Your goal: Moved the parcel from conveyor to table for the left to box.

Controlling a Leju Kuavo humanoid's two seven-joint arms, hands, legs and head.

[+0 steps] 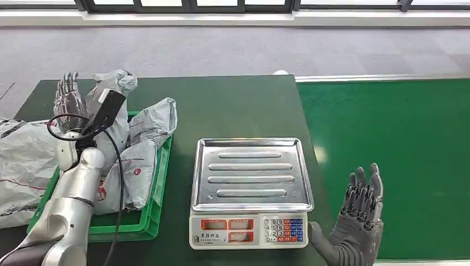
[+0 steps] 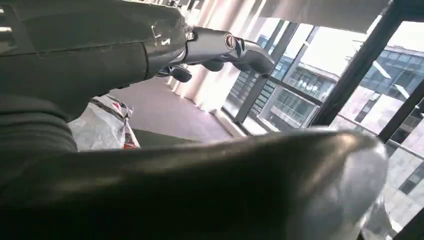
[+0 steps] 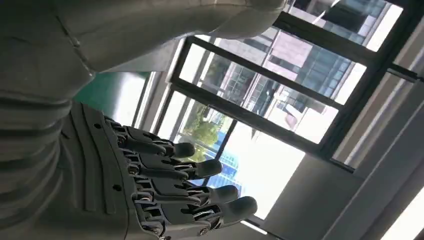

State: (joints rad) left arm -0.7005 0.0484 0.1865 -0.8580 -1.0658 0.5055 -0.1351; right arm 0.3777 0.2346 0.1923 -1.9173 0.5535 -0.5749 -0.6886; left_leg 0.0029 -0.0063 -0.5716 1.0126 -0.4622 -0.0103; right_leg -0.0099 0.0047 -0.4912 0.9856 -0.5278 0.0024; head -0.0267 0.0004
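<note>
Spreading upward with nothing held, the right hand's fingers [image 1: 363,194] stand apart at the lower right of the head view; the right hand [image 1: 354,221] sits over the green conveyor [image 1: 399,155], just beside the scale [image 1: 249,188]. At upper left, the left hand [image 1: 69,100] is extended with fingers apart and empty, above grey parcels [image 1: 138,144] heaped in the green box [image 1: 158,183] on the dark table [image 1: 233,105]. The scale's steel tray carries nothing.
</note>
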